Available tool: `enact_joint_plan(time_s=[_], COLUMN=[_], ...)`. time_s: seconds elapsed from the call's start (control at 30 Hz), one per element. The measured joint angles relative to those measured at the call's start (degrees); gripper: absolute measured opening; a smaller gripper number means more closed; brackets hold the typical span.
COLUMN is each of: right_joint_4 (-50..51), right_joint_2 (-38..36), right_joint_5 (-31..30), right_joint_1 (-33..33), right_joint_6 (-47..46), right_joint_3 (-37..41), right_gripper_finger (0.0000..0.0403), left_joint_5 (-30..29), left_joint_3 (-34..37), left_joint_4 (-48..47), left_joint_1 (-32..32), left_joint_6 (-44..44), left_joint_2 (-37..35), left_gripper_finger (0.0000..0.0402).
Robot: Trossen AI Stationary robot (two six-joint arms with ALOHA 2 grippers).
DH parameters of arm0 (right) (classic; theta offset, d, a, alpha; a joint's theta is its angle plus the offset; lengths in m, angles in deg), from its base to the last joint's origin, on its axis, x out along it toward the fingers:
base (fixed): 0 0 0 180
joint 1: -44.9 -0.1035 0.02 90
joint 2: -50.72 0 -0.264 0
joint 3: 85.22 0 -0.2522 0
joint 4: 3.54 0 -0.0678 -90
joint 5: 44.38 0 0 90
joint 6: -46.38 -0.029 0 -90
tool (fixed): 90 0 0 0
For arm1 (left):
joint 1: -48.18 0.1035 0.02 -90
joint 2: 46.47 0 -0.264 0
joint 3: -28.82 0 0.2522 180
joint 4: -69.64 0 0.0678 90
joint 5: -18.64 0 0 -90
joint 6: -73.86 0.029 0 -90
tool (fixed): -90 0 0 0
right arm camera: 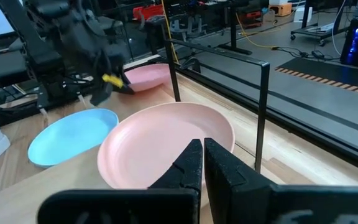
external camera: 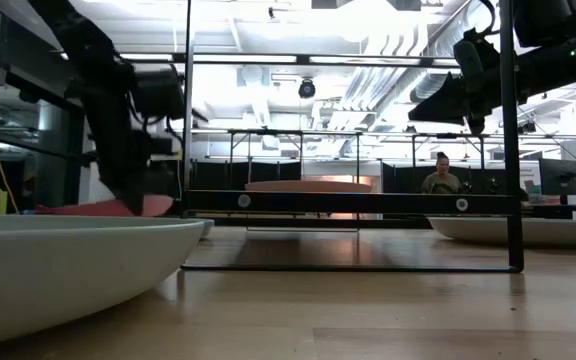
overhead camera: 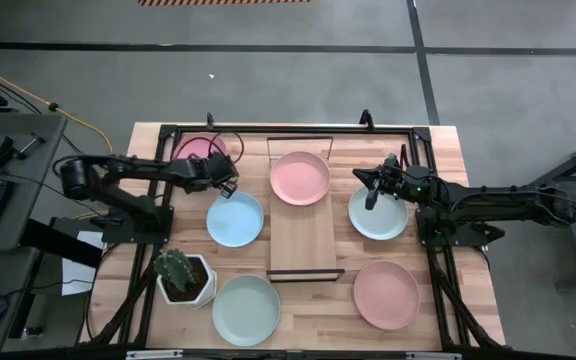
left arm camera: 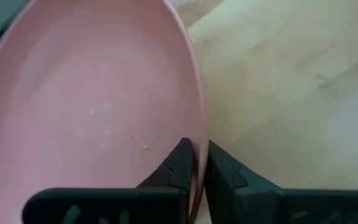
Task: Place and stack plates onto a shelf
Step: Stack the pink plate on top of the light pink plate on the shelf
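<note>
**Left pincer clamped on a pink plate's rim at the far left of the bench**

I see six shallow round plates from above. The left pincer [overhead camera: 224, 184] grips the rim of a pink plate [overhead camera: 198, 152] near the bench's [overhead camera: 318, 310] far left corner; in the left wrist view its two fingers [left arm camera: 180, 163] pinch the thin rim, one inside the bowl, one outside. A second pink plate [overhead camera: 300, 178] already sits on the far half of the shelf [overhead camera: 306, 245], a narrow wooden board down the bench's middle. A blue plate [overhead camera: 235, 219] lies just left of the shelf, a mint plate [overhead camera: 246, 309] near the front edge, a pale plate [overhead camera: 378, 213] just right of the shelf, and a third pink plate [overhead camera: 386, 294] towards the front right. A potted cactus [overhead camera: 181, 274] stands near the front left.

The right pincer [overhead camera: 371, 190] hovers, fingers together and empty, over the pale plate's far edge.

I judge these plates light, rigid and matte, likely slippery and prone to pivot when held by one point. The rim is the only practical hold; a deep bite should limit swinging.
</note>
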Motion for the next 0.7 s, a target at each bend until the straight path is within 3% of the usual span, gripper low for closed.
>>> enact_joint_plan(time_s=[0.17, 0.37, 0.53, 0.7], right_joint_4=[0.1, 0.1, 0.1, 0.0], right_joint_2=[0.0, 0.0, 0.0, 0.0], right_joint_5=[-0.2, -1.6, -2.1, -2.1], right_joint_1=[0.0, 0.0, 0.0, 0.0], right_joint_6=[0.3, 0.4, 0.3, 0.4], right_joint_3=[0.0, 0.0, 0.0, 0.0], right_gripper_finger=[0.0000, 0.0000, 0.0000, 0.0000], left_joint_5=[0.7, 2.3, 3.0, -3.6], left_joint_3=[-3.6, -10.7, -15.8, -22.7], left_joint_4=[-9.0, -14.9, -14.6, -14.8], left_joint_1=[-3.9, -15.7, -28.8, -39.7], left_joint_6=[-1.3, -1.4, 1.7, 6.7], left_joint_2=[-6.6, -10.7, -8.3, -1.3], left_gripper_finger=[0.0004, 0.0003, 0.0002, 0.0001])
